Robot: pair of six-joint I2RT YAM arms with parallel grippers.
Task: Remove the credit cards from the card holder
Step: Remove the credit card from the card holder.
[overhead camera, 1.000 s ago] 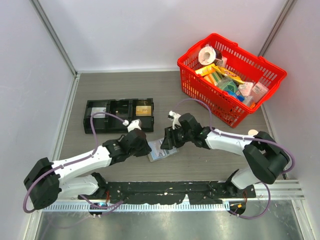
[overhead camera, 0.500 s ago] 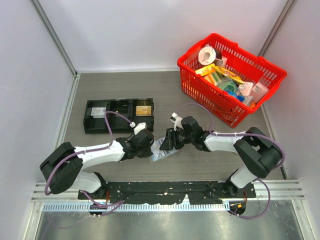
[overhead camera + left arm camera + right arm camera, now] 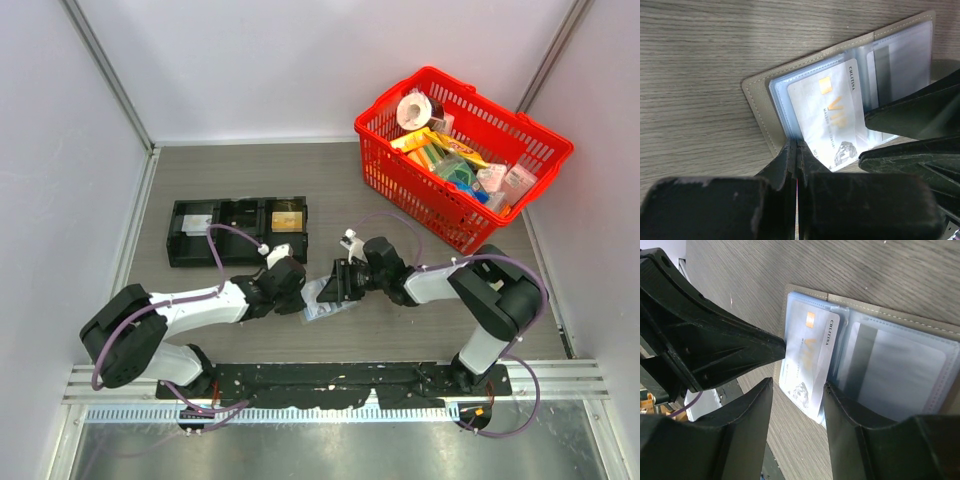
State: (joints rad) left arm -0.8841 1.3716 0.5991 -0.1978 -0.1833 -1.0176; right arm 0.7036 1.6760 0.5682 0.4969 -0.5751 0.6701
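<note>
The left fingers [image 3: 791,157] are pressed shut, their tips against the left corner of the open card holder [image 3: 758,102], at the edge of its clear pocket. Whether they pinch anything I cannot tell. The right fingers [image 3: 747,430] stand apart, a gap between them, low over the holder from the right; the near end of a credit card [image 3: 832,117] lies in that gap, touching neither finger. The card is whitish with a gold chip and gold "VIP", and it sits askew, partly out of the holder's left pocket. The holder lies flat on the wood-grain worktop [image 3: 250,180], near the middle. A black tray [image 3: 237,230] sits further left, a red basket [image 3: 400,172] far right.
</note>
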